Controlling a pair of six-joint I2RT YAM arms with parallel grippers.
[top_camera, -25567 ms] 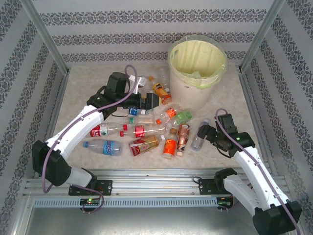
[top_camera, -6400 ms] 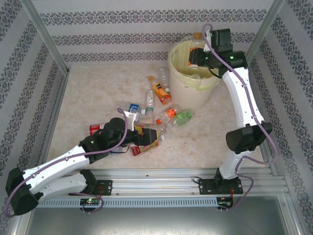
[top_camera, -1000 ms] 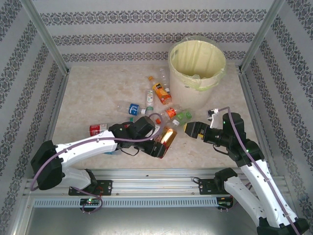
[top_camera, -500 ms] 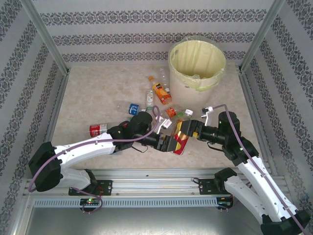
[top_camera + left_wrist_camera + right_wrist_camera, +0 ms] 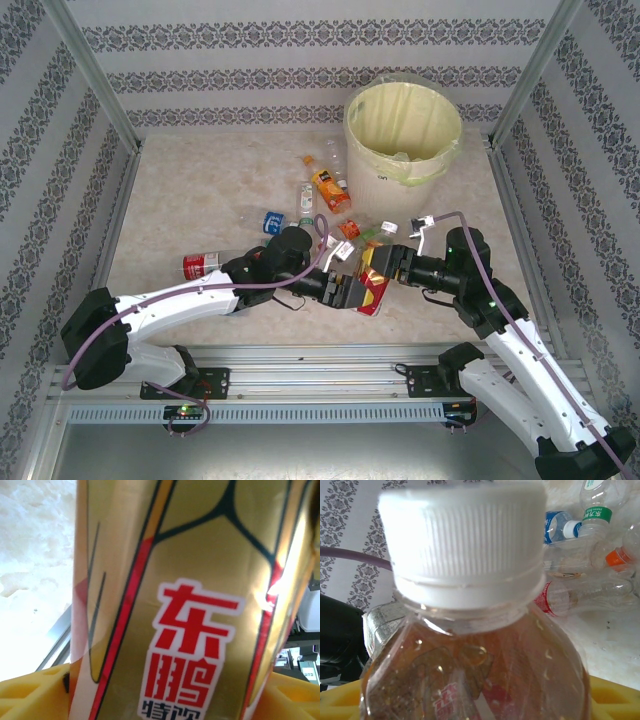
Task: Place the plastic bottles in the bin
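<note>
A plastic bottle (image 5: 372, 285) with a gold and red label and a white cap hangs above the table's near middle, between both grippers. My right gripper (image 5: 387, 268) is shut on its upper part; the cap (image 5: 465, 535) and amber shoulder loom over the yellow pads (image 5: 615, 700). My left gripper (image 5: 349, 292) stands open round the lower body, its yellow pads (image 5: 30, 695) on either side of the label (image 5: 190, 605). The bin (image 5: 385, 190), cream with a pale yellow liner, stands at the back right. Loose bottles lie behind the grippers.
Among the loose bottles are an orange-labelled one (image 5: 328, 188), a blue-labelled one (image 5: 270, 222), a green one (image 5: 377, 234) and a red-labelled one (image 5: 205, 265) near the left arm. Metal posts and patterned walls close in the table. A rail runs along the near edge.
The left gripper carried the bottle rightward to meet the right gripper, which closed on it. The left jaws then widened. Over the last half second the bottle has stayed put.
</note>
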